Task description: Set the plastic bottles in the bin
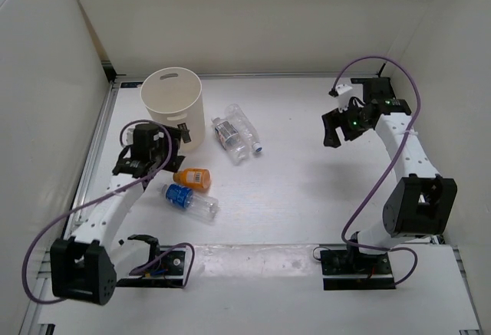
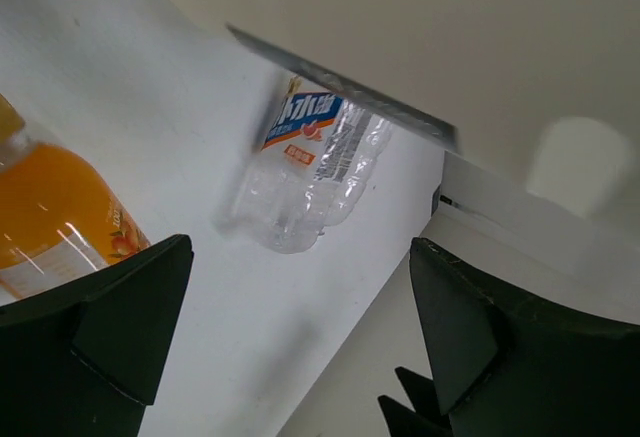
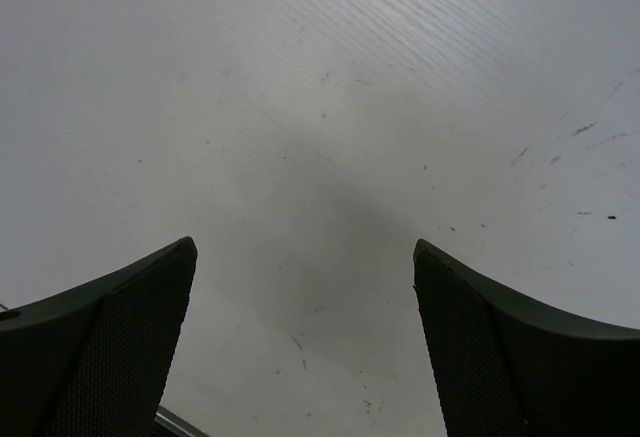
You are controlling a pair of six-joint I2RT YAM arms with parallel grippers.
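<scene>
The cream-white bin [image 1: 171,103] stands at the back left. Two clear bottles, one with a label [image 1: 230,140] [image 1: 246,129], lie side by side to its right. The short orange bottle [image 1: 192,177] and the clear bottle with a blue label [image 1: 188,199] lie nearer the arms. My left gripper [image 1: 175,140] is open and empty, raised beside the bin's near right side, near the orange bottle. In the left wrist view, my left gripper [image 2: 300,247] frames the orange bottle [image 2: 50,217] at left, a clear bottle [image 2: 315,162] ahead and the bin wall [image 2: 370,377] at right. My right gripper [image 1: 337,134] [image 3: 303,247] is open and empty over bare table.
White enclosure walls stand at the left, back and right. A metal rail [image 1: 100,132] runs along the table's left edge, close to the bin. The arm bases with cables sit at the near edge.
</scene>
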